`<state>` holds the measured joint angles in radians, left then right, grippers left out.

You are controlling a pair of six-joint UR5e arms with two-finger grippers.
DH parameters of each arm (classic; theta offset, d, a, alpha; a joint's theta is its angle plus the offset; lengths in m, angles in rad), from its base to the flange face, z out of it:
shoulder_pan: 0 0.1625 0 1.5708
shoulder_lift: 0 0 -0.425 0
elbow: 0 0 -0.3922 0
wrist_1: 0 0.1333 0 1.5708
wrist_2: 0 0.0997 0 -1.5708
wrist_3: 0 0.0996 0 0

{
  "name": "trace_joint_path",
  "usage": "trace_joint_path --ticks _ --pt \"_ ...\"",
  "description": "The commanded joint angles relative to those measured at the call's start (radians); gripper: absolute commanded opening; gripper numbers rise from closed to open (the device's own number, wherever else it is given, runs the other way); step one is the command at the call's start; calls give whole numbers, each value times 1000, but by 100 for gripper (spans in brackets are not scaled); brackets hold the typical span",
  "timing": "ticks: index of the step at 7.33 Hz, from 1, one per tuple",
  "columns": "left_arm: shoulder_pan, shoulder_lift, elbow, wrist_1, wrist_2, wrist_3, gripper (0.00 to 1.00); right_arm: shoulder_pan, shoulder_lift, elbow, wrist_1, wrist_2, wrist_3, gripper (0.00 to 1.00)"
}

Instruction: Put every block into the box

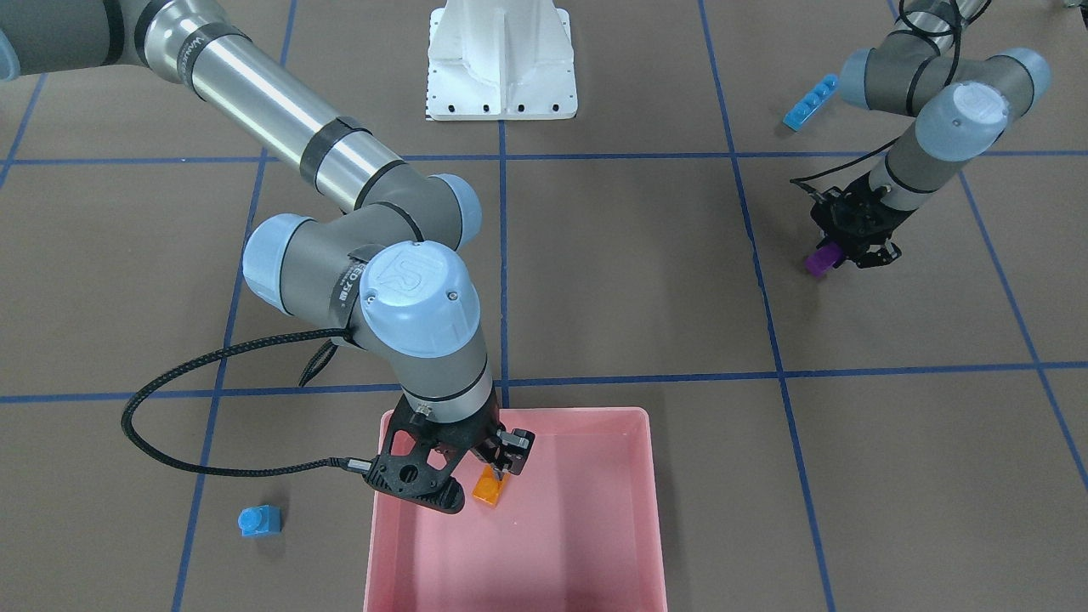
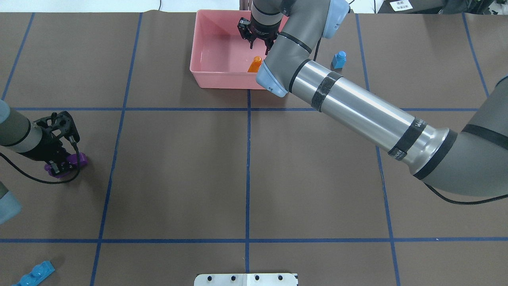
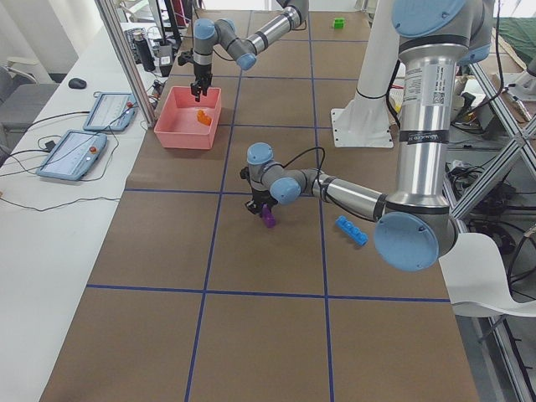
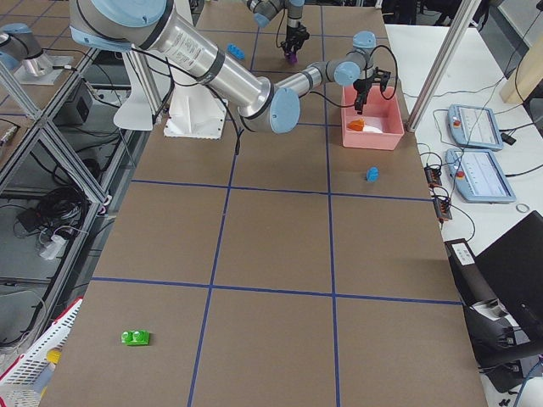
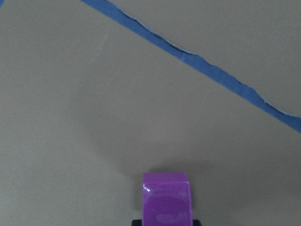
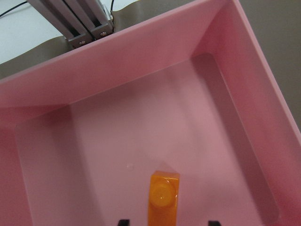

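My right gripper (image 2: 260,44) hangs open inside the pink box (image 2: 198,59). The orange brick (image 6: 162,197) lies loose on the box floor between its spread fingers, and it also shows in the front view (image 1: 491,489). My left gripper (image 2: 63,165) is shut on the purple wedge (image 5: 167,200) at the table's surface, far to the left. The small blue one-stud brick (image 2: 339,59) stands on the table just right of the box. The long blue brick (image 2: 35,274) lies at the near left corner. The green brick (image 4: 136,337) lies far off at the right end.
The white robot base (image 2: 246,280) sits at the near edge. The right arm's long silver link (image 2: 357,107) stretches diagonally across the table's right half. A black cable (image 1: 170,408) loops from the right wrist. Blue tape lines grid the brown table.
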<state>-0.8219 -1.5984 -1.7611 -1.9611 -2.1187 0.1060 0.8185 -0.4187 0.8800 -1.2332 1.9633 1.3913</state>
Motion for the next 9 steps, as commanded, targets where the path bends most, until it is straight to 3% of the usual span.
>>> trace_joint_path --ticks 1,3,4,6,7,8,9 --pt "-28 -158 -35 121 -7 -133 0 43 -20 58 -8 64 -6 100" --pt "-29 -498 -5 407 -1 -363 0 134 -236 294 -12 187 -30 100" --pt "-33 -625 65 415 -1 -493 0 177 -336 379 -12 231 -96 100" --pt "-31 -888 309 406 -1 -665 0 235 -440 407 -5 278 -220 100" --pt "-31 -937 398 336 2 -713 0 238 -455 392 -3 258 -257 100" --pt "-33 -960 517 179 15 -814 0 237 -460 363 -2 167 -265 100" --pt "-31 -1015 646 51 102 -898 0 231 -433 303 0 88 -265 100"
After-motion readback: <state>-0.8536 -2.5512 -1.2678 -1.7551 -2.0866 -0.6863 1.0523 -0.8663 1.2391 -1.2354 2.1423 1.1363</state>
